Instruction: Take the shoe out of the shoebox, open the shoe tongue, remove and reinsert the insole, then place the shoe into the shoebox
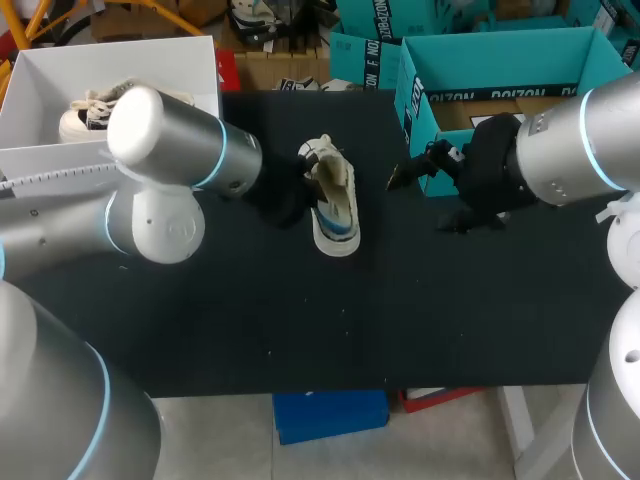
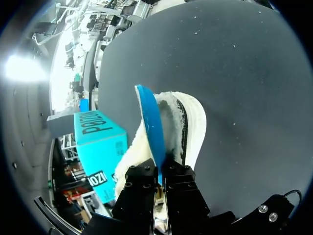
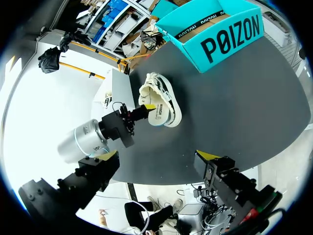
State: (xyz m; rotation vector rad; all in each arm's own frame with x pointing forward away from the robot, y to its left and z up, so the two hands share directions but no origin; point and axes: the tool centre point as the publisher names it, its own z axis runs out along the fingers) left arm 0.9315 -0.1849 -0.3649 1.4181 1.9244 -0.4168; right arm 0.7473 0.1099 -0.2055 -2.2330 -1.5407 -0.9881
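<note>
Between the closely drawn fingers of the left gripper [image 2: 160, 169], the near end of the blue insole [image 2: 148, 122] is pinched. The insole is stood on edge, half risen from the white shoe [image 2: 188, 125], and its long axis is carried straight ahead of the fingers along the shoe. Any draw or push is therefore judged best made along that line, by the left arm, which is much the nearer. The shoe is laid on the black table [image 2: 234, 73], outside the teal shoebox [image 1: 500, 80]. The right gripper [image 3: 156, 157] is held well apart, fingers wide and empty, near the shoebox. Farther off, a white box [image 1: 110, 60] with a second shoe [image 1: 85, 115] is seen.
</note>
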